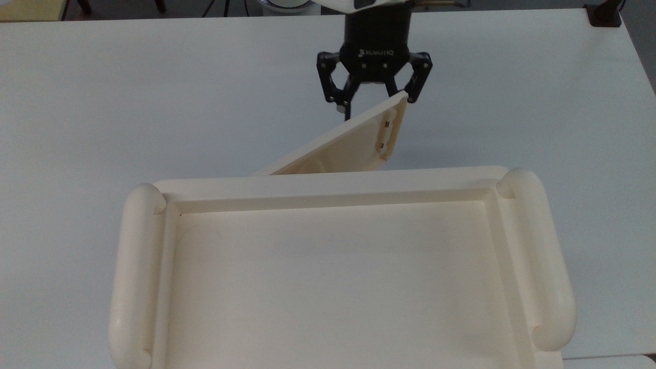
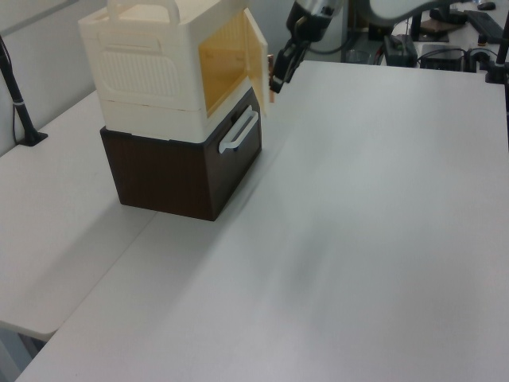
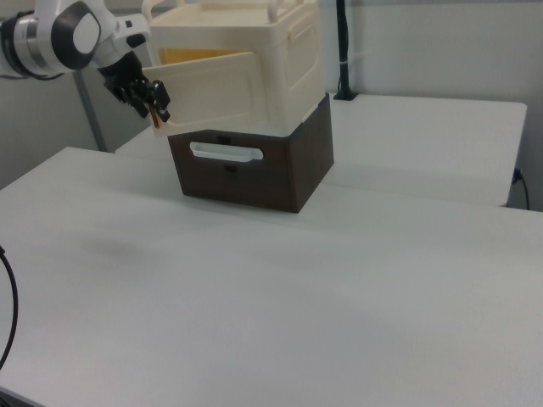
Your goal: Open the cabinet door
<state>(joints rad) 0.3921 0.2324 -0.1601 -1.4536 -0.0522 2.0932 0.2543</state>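
Top view: the cream cabinet (image 1: 338, 271) is seen from above, its recessed tray top framed by a fat rounded bar along each side.
Cabinet door (image 1: 348, 146): a thin cream panel swung partly open, hinged toward the top view's left and angling away from the cabinet front; small brass-coloured fittings sit near its free edge.
Tool (image 1: 374, 100): black, with its two fingers spread apart. The door's free edge lies beside the finger on the top view's right, apparently touching it; nothing is clamped.
Left view: the cabinet (image 2: 151, 68) stands on a dark brown box (image 2: 183, 171) that has a white handle (image 2: 238, 131). The door (image 2: 256, 60) stands ajar, showing a yellowish interior, and the tool (image 2: 280, 72) is at its outer edge.
Right view: the door (image 3: 212, 93) juts out toward the right view's left, with the tool (image 3: 148, 102) at its end.
Surface (image 2: 374, 239): white, carrying the box and cabinet.
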